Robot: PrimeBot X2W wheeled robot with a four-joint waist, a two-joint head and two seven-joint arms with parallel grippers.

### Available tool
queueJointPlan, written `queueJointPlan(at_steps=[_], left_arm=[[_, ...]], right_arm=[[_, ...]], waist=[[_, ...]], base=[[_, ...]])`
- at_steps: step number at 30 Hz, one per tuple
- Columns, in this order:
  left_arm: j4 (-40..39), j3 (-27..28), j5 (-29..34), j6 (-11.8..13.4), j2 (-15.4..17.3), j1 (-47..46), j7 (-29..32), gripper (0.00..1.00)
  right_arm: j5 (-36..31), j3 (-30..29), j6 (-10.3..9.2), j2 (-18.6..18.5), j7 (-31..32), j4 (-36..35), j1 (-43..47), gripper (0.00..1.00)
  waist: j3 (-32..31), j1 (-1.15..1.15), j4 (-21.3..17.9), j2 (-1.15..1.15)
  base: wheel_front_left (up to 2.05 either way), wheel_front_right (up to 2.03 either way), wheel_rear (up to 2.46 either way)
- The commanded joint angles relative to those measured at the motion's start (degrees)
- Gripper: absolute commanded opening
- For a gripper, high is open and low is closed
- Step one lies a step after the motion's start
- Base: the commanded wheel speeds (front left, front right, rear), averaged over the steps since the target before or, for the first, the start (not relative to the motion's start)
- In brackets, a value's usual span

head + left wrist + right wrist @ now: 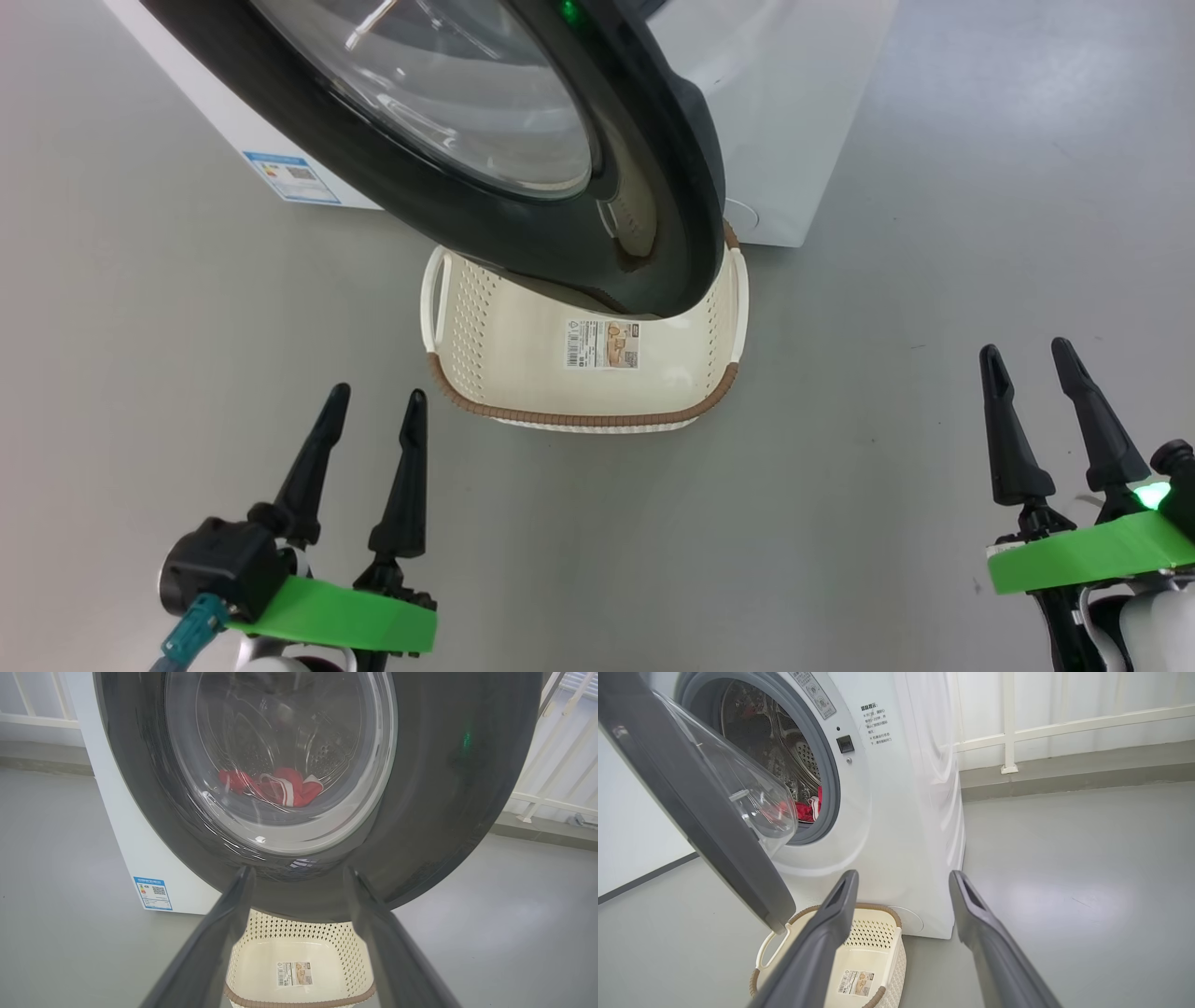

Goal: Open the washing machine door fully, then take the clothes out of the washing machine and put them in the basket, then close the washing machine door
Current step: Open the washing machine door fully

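**Washing machine door** (467,112): head view, 12 o'clock. Partly open, and its black rim overhangs the basket.
**Basket** (579,411): on the floor at 6 o'clock of the door, close to the washing machine (896,812). Nothing can be made out in the part on show.
**Clothes** (280,786): red with white trim, low in the drum.
**Left hand** (379,392): 7 o'clock, fingers spread wide, holding nothing.
**Right hand** (1026,347): 4 o'clock, fingers spread wide, holding nothing. It is well apart from the door.

**Risks (judged):**
- An arm reaching for the drum may strike the door rim, because the door is not fully open.
- The door may clip the basket's rim or handle as it swings wider.
- A garment dropped now may land on the door and not in the basket.

**Obscured:**
- The door covers the basket's far half.
- The hinge and the machine's top are cut off.
- Glare on the glass blurs the drum, so the garment count is uncertain.
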Motion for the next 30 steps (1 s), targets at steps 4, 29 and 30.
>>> queueJointPlan(at_steps=[4, 29, 30], left_arm=[[-1.4, 1.4, 0.2, 0.0, 0.8, 0.4, -0.7, 1.0], [-3.0, -1.7, -2.6, 1.1, 0.8, 0.5, -0.7, 1.0], [-3.1, -1.8, -2.7, 1.1, 0.8, 0.5, -0.7, 1.0]], right_arm=[[3.0, 3.7, 0.43, -1.5, -0.4, -2.3, -3.7, 0.13], [37.0, 25.8, 0.43, -9.2, 0.6, 7.0, -30.5, 0.0], [38.5, 26.6, 0.43, -9.7, 0.7, 7.4, -31.2, 0.0]], waist=[[-0.1, 0.0, 0.0, 0.0], [1.2, 0.0, 4.7, 0.0], [1.2, 0.0, 4.8, 0.0]], base=[[0.0, 0.0, 0.0], [0.0, 0.0, 0.0], [0.0, 0.0, 0.0]])
